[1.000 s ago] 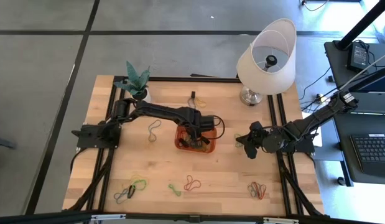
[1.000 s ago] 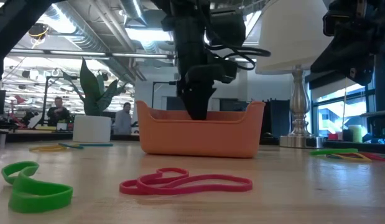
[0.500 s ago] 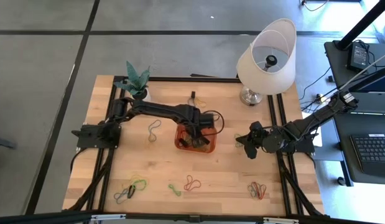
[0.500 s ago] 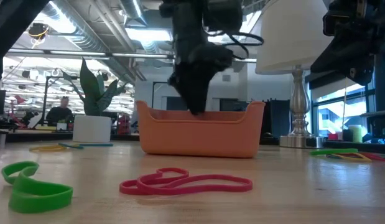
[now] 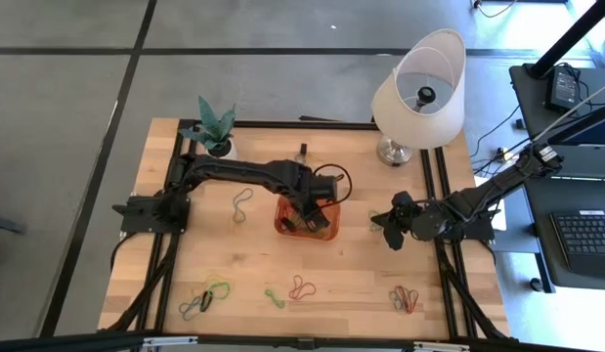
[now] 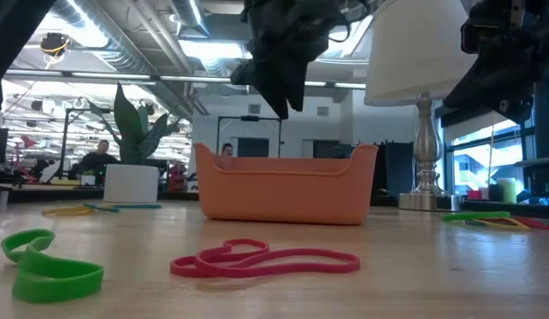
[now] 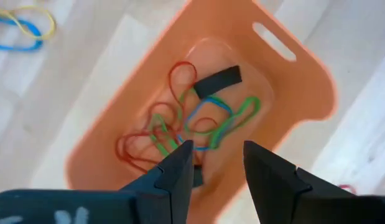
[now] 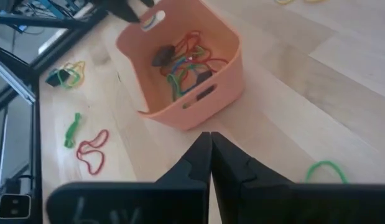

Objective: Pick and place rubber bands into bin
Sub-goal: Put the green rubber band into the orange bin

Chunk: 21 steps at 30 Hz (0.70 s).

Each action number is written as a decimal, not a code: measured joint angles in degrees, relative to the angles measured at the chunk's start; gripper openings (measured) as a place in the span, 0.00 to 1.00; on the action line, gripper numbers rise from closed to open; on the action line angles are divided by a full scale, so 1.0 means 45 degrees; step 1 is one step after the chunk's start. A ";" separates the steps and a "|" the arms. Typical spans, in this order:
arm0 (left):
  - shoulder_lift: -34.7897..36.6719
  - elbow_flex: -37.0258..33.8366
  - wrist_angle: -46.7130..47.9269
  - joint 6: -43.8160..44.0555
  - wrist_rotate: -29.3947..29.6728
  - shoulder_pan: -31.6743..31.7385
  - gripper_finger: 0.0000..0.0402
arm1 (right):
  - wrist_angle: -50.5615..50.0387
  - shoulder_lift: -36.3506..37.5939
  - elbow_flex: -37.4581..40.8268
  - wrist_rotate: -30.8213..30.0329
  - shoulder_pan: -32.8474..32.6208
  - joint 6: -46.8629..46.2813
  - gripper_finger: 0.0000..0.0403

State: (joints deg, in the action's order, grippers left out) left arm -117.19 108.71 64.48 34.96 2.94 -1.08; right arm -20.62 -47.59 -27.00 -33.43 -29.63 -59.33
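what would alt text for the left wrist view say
Looking down past the left gripper, its fingers open and empty, into the orange bin holding tangled red, green, blue and black rubber bands. Blue and yellow bands lie outside on the wooden table.

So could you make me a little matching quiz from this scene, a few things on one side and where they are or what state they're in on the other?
Things:
1. left gripper
2. right gripper
3. bin
4. red band

States or places:
A. lying on the bare table in front of the bin
B. shut, waiting beside the bin
C. open and empty, above the bin
D. holds a tangle of bands

Pairs: 1-C, 2-B, 3-D, 4-A
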 joint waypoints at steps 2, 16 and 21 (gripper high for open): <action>0.0000 0.0000 0.0008 0.0637 0.0000 -0.0197 0.34 | -0.0069 -0.0039 0.0000 0.0009 0.0000 0.0009 0.04; 0.0000 -0.0096 -0.0145 0.1133 0.1528 -0.1948 0.34 | -0.0032 -0.0092 0.0000 0.0406 0.0000 0.0225 0.03; 0.0004 -0.0097 0.0848 0.1041 0.2052 -0.2101 0.33 | 0.0087 -0.0092 0.0000 0.0747 0.0000 0.0149 0.01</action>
State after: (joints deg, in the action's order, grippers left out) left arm -117.17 108.27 68.29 39.64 12.18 -10.54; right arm -20.23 -48.01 -27.00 -30.07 -29.63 -58.66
